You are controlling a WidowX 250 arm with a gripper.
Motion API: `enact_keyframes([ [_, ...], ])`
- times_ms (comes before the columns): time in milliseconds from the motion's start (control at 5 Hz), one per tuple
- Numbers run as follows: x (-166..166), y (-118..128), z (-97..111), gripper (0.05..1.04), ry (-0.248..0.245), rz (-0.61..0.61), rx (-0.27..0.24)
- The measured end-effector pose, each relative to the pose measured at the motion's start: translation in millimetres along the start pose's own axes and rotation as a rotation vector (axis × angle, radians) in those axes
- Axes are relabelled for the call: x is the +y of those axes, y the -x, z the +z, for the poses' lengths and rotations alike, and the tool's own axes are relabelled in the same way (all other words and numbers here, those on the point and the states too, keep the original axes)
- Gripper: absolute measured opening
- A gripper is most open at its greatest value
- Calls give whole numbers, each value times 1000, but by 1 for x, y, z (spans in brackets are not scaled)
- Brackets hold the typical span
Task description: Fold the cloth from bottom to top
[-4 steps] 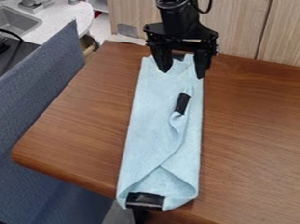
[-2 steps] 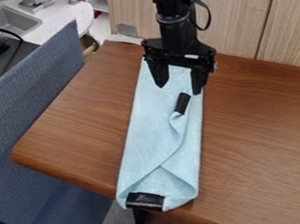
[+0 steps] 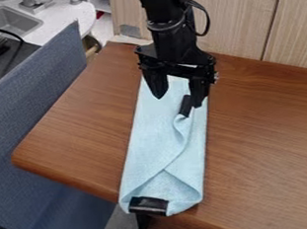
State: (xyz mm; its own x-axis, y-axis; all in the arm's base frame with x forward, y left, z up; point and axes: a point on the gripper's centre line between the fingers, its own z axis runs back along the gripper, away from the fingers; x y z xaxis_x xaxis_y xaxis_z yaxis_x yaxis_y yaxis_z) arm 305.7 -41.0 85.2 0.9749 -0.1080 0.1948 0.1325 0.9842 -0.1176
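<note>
Cloth (image 3: 153, 146) looks light and floppy, best pinched at its six o'clock end; the claw (image 3: 178, 102) hangs spread, empty, toward twelve.

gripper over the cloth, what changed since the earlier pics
The gripper has moved down the view, from the cloth's top end towards the upper black piece, drifting slightly left. Its fingers stayed apart, so nothing was gripped or let go. The cloth and the black piece at its bottom end stayed put.
</note>
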Motion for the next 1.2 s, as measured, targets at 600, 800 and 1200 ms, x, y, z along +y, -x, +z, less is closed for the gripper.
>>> enact_keyframes([
  [600, -21, 66, -30, 999, 55, -154, 70],
  [800, -30, 89, -57, 999, 92, -192, 92],
  [1200, -34, 107, -87, 955, 45, -244, 169],
])
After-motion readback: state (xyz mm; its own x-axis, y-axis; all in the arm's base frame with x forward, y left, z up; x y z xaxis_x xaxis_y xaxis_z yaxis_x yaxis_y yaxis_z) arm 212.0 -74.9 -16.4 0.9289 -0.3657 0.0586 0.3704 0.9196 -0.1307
